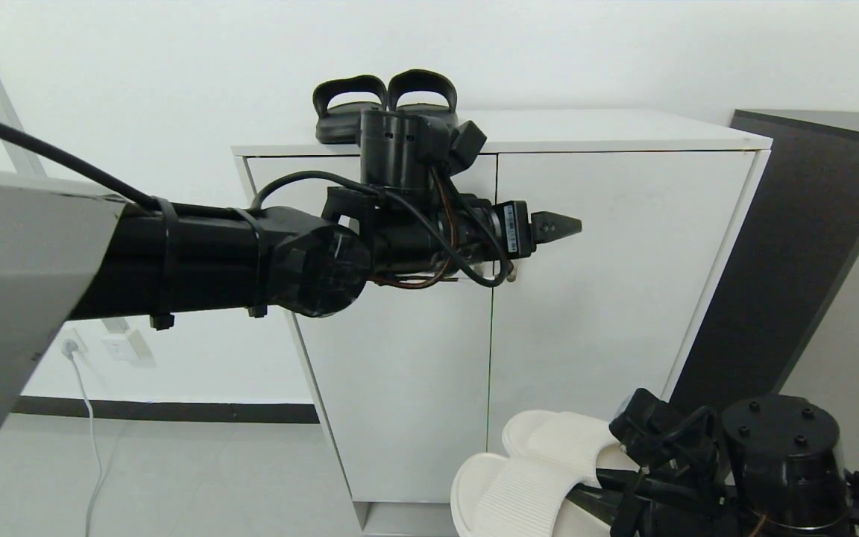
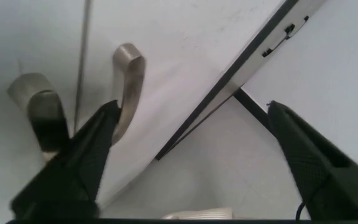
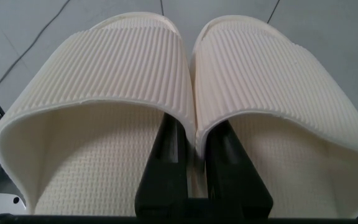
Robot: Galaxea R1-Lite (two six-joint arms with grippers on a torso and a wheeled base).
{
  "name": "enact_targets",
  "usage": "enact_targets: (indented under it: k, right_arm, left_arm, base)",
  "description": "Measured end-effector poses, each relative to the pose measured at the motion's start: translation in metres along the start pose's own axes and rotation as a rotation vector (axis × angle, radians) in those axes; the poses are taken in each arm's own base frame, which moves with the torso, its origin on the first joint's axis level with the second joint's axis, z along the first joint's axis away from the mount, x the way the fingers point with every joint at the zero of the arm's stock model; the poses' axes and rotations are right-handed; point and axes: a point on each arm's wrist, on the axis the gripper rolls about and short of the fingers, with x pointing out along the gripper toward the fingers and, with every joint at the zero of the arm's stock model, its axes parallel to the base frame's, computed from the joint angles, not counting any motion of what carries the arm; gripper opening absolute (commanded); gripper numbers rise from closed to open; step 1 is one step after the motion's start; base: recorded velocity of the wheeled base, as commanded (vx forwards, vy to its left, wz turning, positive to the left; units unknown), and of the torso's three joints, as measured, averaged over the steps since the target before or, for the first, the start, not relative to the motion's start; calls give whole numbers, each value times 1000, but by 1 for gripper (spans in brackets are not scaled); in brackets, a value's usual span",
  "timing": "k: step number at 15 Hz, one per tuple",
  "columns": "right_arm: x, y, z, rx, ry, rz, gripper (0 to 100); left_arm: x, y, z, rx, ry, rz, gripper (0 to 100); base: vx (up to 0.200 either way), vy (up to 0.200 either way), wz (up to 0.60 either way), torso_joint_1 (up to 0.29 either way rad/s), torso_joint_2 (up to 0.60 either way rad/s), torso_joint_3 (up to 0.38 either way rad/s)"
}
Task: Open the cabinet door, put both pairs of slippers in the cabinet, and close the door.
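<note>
we see the cabinet (image 1: 608, 261), shut. low before it, the white slippers (image 1: 526, 470), cut off by the edge, sit pinched in the right gripper (image 3: 194, 134). the black slippers (image 1: 385, 101) on top are half hidden behind the left gripper (image 1: 556, 226), spread empty by the handles (image 2: 129, 87).

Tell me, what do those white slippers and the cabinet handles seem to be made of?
White slippers: likely soft foam or rubber, matte; ribbed straps and a textured footbed suggest moulding. Cabinet handles: probably brushed metal, with a dull silvery sheen on bent flat strips.
</note>
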Motion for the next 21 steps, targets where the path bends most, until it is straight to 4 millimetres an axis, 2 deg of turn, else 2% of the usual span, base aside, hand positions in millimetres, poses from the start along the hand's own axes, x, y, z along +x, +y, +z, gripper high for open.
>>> enact_targets:
  k: [5, 10, 17, 21]
  right_arm:
    - [0, 0, -1, 5, 2, 8, 0]
    - [-7, 4, -5, 5, 12, 124, 0]
    - [-20, 16, -11, -46, 13, 189, 0]
    - [-22, 20, -16, -77, 27, 210, 0]
  left_arm:
    - [-3, -1, -1, -49, 8, 0, 0]
    - [-22, -15, -7, -56, 36, -16, 0]
    - [-74, -49, -15, -41, 60, -57, 0]
    - [-94, -40, -12, -48, 44, -23, 0]
  base:
    - [0, 0, 0, 0, 0, 0]
    - [0, 0, 0, 0, 0, 0]
    - [0, 0, 0, 0, 0, 0]
    - [0, 0, 0, 0, 0, 0]
